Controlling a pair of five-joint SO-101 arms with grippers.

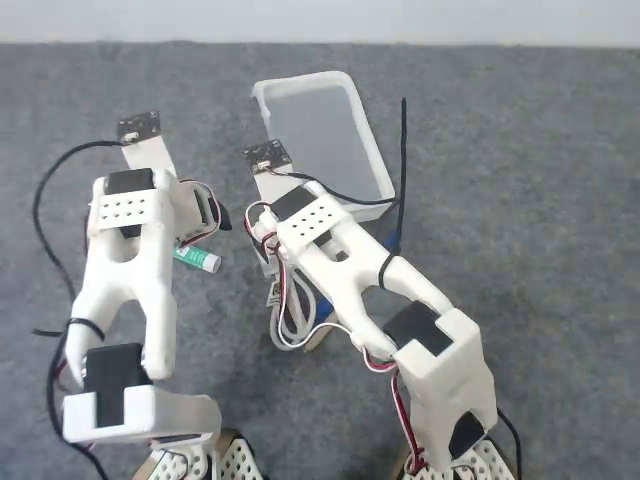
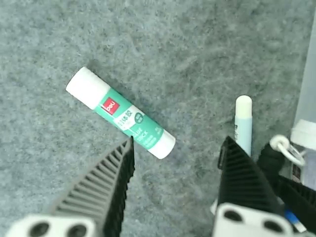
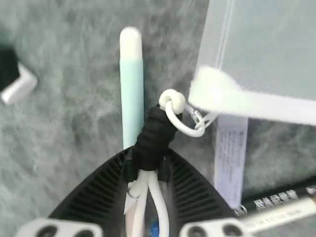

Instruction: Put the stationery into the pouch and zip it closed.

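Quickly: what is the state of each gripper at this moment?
Left gripper: open, holding nothing, above the glue stick.
Right gripper: closed on the black zip pull of the pouch.

Left arm (image 1: 128, 270): white printed shell, black servo blocks, grid of small holes on top
Right arm (image 1: 400, 310): white shell, black servos, red-white-black wire bundle
Cables (image 1: 403, 150): thin, black
Left gripper (image 2: 177, 143): black ribbed wedge-shaped jaws, white mounts with screw holes

High view looks down; both close wrist views share the pen (image 3: 132, 89)
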